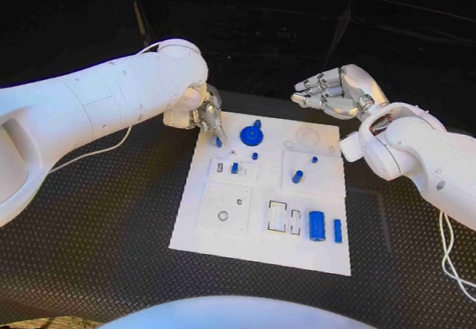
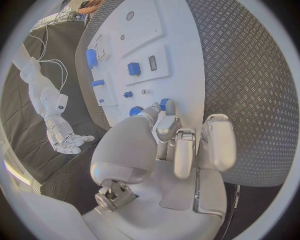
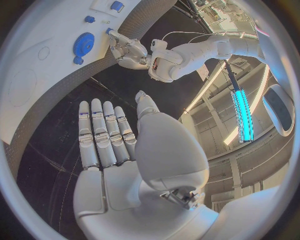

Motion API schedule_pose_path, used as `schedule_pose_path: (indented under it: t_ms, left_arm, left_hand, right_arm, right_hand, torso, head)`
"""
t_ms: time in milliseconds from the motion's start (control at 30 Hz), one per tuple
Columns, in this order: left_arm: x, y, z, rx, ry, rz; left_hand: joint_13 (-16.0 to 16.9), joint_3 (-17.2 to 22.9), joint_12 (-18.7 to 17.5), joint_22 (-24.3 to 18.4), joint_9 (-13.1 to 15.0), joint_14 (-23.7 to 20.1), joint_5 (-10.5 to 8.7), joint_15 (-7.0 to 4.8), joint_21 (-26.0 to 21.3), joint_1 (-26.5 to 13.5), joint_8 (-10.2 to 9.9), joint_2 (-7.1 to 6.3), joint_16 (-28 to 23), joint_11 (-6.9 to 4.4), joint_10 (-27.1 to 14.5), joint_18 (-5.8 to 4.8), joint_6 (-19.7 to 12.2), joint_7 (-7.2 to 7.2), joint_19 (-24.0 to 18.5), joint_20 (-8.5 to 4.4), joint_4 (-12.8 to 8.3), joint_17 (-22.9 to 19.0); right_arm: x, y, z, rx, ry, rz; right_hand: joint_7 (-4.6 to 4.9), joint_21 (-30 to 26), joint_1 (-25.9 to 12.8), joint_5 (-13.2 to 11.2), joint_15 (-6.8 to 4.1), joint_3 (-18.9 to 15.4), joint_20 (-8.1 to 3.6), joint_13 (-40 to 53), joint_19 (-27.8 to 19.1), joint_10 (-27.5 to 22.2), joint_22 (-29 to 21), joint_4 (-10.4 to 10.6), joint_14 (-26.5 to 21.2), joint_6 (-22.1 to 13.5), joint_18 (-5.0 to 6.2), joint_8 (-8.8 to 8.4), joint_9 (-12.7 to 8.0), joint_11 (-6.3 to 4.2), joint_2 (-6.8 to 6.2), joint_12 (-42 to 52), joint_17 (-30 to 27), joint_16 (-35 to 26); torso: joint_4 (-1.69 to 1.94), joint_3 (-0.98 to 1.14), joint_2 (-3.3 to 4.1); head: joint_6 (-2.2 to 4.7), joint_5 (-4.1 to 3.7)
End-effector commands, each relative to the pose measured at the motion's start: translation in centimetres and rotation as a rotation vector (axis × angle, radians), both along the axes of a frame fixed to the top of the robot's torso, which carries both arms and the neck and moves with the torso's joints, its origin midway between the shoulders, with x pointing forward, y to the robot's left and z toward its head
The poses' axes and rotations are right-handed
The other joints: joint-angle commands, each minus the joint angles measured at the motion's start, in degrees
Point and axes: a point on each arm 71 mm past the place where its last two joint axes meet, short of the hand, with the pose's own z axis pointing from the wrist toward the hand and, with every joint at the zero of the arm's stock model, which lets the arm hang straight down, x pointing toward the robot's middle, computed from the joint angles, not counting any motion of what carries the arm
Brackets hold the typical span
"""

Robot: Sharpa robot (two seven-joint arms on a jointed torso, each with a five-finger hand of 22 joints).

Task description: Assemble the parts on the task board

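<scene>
The left hand (image 1: 205, 117) pinches a small blue part (image 1: 217, 140) at the task board's (image 1: 297, 256) far-left edge.

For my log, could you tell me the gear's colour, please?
Blue; the gear shows best in the head view.

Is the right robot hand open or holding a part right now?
Open. In the right wrist view the right robot hand has its fingers stretched out flat with nothing between them, beyond the far edge of the task board.
</scene>
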Motion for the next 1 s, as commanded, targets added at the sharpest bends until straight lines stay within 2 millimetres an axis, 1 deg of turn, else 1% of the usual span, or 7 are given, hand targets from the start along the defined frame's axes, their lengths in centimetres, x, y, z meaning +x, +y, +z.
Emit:
schedule_pose_path:
  t_ms: [33,267,367,433,567,733,1000]
  left_arm:
    - [0.0,-0.1,0.2,-0.065,0.005,0.03]
    - [-0.3,0.5,0.5,-0.135,0.006,0.059]
    - [-0.7,0.8,0.7,-0.166,0.007,0.065]
    - [-0.9,1.0,0.9,-0.18,0.004,0.066]
    - [-1.8,1.4,1.0,-0.196,-0.006,0.057]
    - [-3.3,1.7,1.0,-0.209,-0.03,0.043]
    - [-5.0,2.2,0.5,-0.211,-0.081,0.046]
  left_hand:
    - [-0.05,9.14,-0.22,2.76,1.32,6.05,0.05,-0.29,-0.23,-2.3,1.18,-1.31,0.18,-0.25,0.47,0.48,-0.84,0.15,-0.02,-0.05,-5.73,15.1]
    - [-0.08,17.33,-0.24,2.75,3.95,6.05,-0.02,-0.07,-0.54,-6.21,3.59,-2.97,0.18,-0.22,0.7,0.59,-1.76,0.04,-0.11,-0.17,-7.43,15.1]
    - [-0.06,19.01,-0.21,2.77,4.46,6.05,0.01,-0.19,-0.59,-6.99,4.06,-3.31,0.18,-0.24,0.76,0.57,-2.04,-0.06,-0.11,-0.09,-7.91,15.1]
    - [-0.04,20.39,-0.17,2.82,4.9,6.05,-0.02,-0.22,-0.6,-7.85,4.5,-3.63,0.18,-0.23,0.81,0.58,-2.19,-0.09,-0.09,-0.13,-8.27,15.1]
    - [0.05,22.29,-0.09,2.9,5.43,6.05,0.01,-0.29,-0.59,-8.79,5.1,-4.1,0.18,-0.29,0.95,0.56,-2.25,-0.18,-0.04,-0.17,-8.93,15.1]
    - [0.09,24.1,-0.02,2.99,5.89,6.05,0.21,-0.36,-0.57,-9.78,5.67,-4.55,0.18,-0.37,1.12,0.55,-2.26,-0.26,0.02,-0.22,-9.53,15.1]
    - [0.2,24.87,0.09,3.09,6.12,6.05,0.3,-0.41,-0.51,-10.2,5.99,-4.88,0.18,-0.43,1.26,0.53,-2.21,-0.32,0.08,-0.27,-9.88,15.1]
  right_arm:
    - [0.0,0.1,0.1,0.005,-0.002,0.01]
    - [0.0,-0.1,0.1,0.002,0.0,0.008]
    - [0.0,-0.1,0.0,0.001,0.001,0.006]
    - [0.0,-0.1,0.0,0.0,0.002,0.006]
    - [0.0,-0.2,0.0,-0.001,0.005,0.003]
    - [0.1,-0.3,-0.1,-0.003,0.006,0.001]
    - [0.1,-0.3,-0.1,-0.004,0.008,0.001]
  right_hand:
    - [0.47,-0.18,-0.35,0.29,-0.04,-0.16,0.15,-0.08,0.39,-0.05,-0.09,-0.04,0.06,0.43,0.28,-0.3,0.05,0.14,0.35,0.23,-0.07,-0.25]
    - [0.47,-0.18,-0.35,0.29,-0.04,-0.16,0.15,-0.08,0.39,-0.05,-0.09,-0.04,0.06,0.43,0.28,-0.3,0.05,0.14,0.35,0.23,-0.07,-0.25]
    - [0.47,-0.18,-0.35,0.29,-0.04,-0.16,0.15,-0.08,0.39,-0.05,-0.09,-0.04,0.06,0.43,0.28,-0.3,0.05,0.14,0.35,0.23,-0.07,-0.25]
    - [0.47,-0.18,-0.35,0.29,-0.04,-0.16,0.15,-0.08,0.39,-0.05,-0.09,-0.04,0.06,0.43,0.28,-0.3,0.05,0.14,0.35,0.23,-0.07,-0.25]
    - [0.47,-0.18,-0.35,0.29,-0.04,-0.16,0.15,-0.08,0.39,-0.05,-0.09,-0.04,0.06,0.43,0.28,-0.3,0.05,0.14,0.35,0.23,-0.07,-0.25]
    - [0.46,-0.24,-0.32,0.36,-0.06,-0.13,0.14,-0.08,0.42,-0.04,-0.09,-0.05,0.07,0.46,0.28,-0.3,0.05,0.12,0.41,0.25,-0.09,-0.25]
    - [0.46,-0.24,-0.32,0.36,-0.06,-0.13,0.14,-0.08,0.42,-0.04,-0.09,-0.05,0.07,0.46,0.28,-0.3,0.05,0.12,0.41,0.25,-0.09,-0.25]
  torso:
    - [-0.01,0.01,-0.02]
    - [0.11,-0.01,-0.05]
    - [0.22,0.03,-0.13]
    - [0.13,0.03,-0.08]
    - [0.09,0.07,-0.03]
    - [0.14,-0.05,-0.1]
    - [0.04,-0.05,-0.04]
  head:
    - [-0.01,0.07]
    - [-0.01,0.02]
    - [-0.01,0.13]
    - [-0.01,-0.04]
    - [-0.01,0.21]
    - [-0.01,0.24]
    - [-0.01,0.63]
